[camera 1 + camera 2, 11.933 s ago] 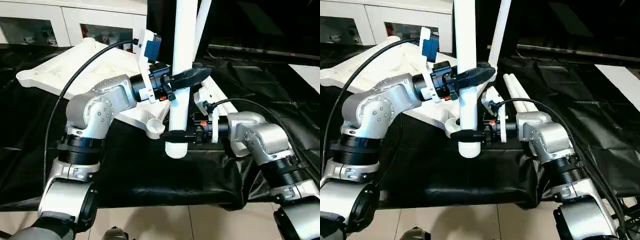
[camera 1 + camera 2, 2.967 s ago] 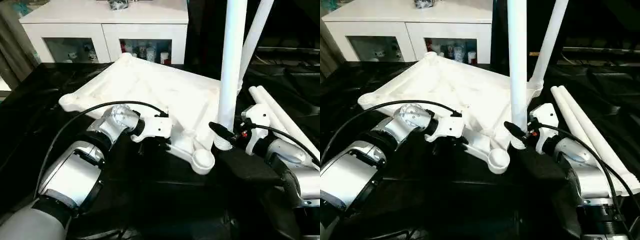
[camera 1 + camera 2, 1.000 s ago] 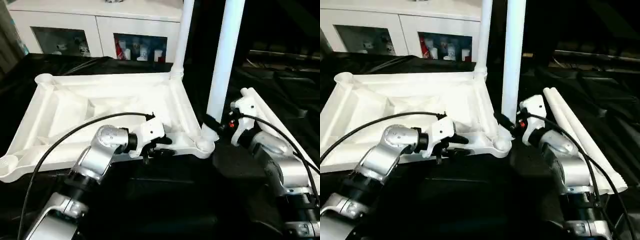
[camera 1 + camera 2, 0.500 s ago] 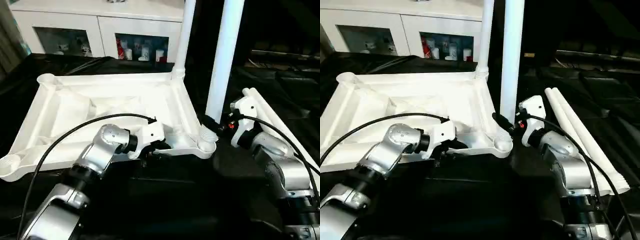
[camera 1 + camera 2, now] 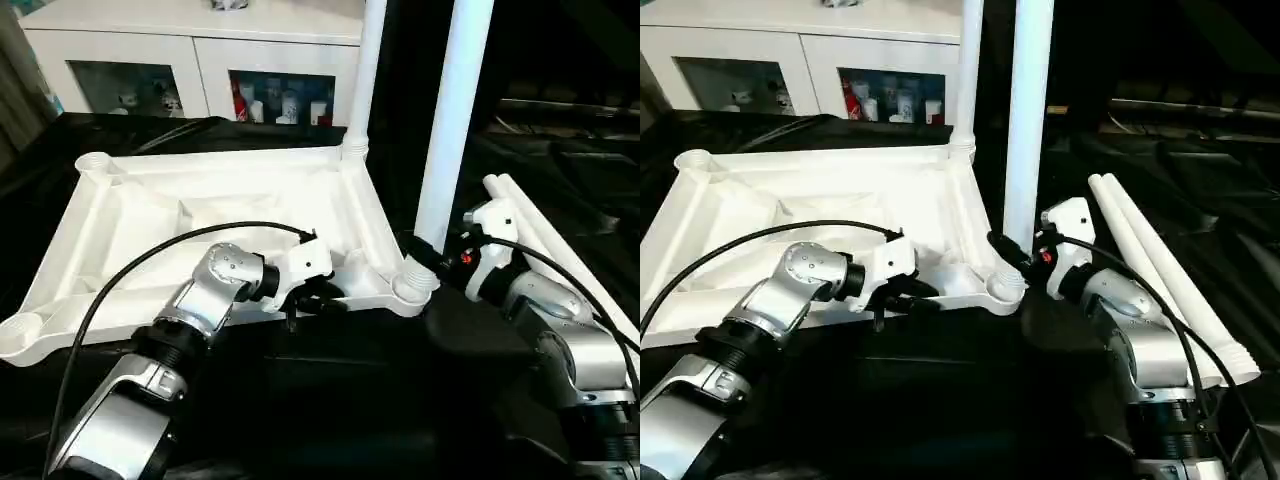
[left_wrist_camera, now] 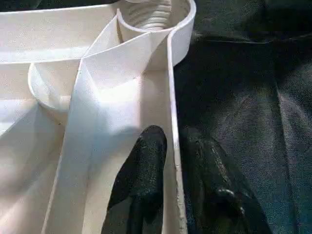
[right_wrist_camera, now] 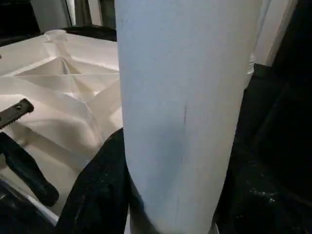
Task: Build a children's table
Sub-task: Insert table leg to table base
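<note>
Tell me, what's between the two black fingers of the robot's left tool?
The thin raised rim of the white tabletop. In the left wrist view, one finger sits inside the rim, the other outside it over the black cloth.
</note>
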You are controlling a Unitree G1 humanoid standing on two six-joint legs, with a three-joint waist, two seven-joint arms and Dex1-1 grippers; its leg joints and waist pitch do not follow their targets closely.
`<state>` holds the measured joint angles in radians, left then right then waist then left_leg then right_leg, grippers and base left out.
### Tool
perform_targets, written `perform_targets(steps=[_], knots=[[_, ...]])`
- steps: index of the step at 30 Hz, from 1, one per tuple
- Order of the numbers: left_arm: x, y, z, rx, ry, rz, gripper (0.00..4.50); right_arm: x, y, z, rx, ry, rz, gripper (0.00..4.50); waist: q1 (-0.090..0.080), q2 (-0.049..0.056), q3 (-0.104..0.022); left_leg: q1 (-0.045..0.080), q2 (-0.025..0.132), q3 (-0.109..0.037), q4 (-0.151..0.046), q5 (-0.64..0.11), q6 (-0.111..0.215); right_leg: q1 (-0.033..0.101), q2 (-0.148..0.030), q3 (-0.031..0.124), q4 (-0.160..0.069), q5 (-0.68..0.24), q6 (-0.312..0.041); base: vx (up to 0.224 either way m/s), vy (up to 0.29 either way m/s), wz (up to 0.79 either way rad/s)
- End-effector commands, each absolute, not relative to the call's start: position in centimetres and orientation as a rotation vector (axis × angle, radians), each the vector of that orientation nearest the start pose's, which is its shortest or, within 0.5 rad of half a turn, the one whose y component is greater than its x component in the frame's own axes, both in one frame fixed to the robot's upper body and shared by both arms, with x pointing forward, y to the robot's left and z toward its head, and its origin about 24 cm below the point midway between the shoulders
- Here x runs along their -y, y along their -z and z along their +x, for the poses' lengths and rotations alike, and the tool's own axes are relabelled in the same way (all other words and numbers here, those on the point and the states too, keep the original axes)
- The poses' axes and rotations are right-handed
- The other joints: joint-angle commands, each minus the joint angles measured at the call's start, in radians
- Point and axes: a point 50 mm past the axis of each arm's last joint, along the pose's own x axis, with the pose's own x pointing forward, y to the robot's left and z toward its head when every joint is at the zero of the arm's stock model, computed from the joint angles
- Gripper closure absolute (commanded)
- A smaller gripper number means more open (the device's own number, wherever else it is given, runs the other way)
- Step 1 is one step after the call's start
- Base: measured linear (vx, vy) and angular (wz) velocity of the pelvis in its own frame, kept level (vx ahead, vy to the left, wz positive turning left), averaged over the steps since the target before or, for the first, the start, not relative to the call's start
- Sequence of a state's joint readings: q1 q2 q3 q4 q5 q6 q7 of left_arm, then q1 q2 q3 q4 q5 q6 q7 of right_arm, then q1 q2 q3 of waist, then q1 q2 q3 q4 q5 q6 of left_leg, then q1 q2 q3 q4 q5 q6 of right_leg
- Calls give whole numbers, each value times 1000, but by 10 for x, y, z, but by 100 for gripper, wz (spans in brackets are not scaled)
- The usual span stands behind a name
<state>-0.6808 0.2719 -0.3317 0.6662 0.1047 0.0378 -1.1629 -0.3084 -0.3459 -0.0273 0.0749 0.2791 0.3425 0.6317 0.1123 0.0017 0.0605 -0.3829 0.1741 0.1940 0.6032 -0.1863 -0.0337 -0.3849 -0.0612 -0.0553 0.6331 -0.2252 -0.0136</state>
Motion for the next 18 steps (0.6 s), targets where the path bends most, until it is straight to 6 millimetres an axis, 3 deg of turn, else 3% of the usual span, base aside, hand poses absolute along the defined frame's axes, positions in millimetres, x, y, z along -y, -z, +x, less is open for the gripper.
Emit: perform_targets(steps=[1,8,13,18], knots=[[-98,-58,328,-394,1381,512,395,177,-98,299,-95,-646,-37,261,0,1,-78,22,65,-32,-61,-69,66,51,-99,53,-58,108,-269,0,0,0],[-98,-56,328,-406,1388,500,444,176,-99,300,-99,-657,-39,261,0,-1,-78,23,65,-31,-61,-70,64,51,-99,53,-58,99,-268,0,0,0],[-99,-53,326,-424,1396,483,444,173,-91,300,-153,-700,-6,261,-2,7,-79,22,66,-32,-61,-79,64,52,-98,52,-60,94,-269,0,0,0],[-99,-50,324,-421,1384,458,444,173,-75,304,-243,-713,5,261,-3,6,-79,21,65,-32,-60,-81,63,52,-99,51,-61,86,-278,0,0,0]])
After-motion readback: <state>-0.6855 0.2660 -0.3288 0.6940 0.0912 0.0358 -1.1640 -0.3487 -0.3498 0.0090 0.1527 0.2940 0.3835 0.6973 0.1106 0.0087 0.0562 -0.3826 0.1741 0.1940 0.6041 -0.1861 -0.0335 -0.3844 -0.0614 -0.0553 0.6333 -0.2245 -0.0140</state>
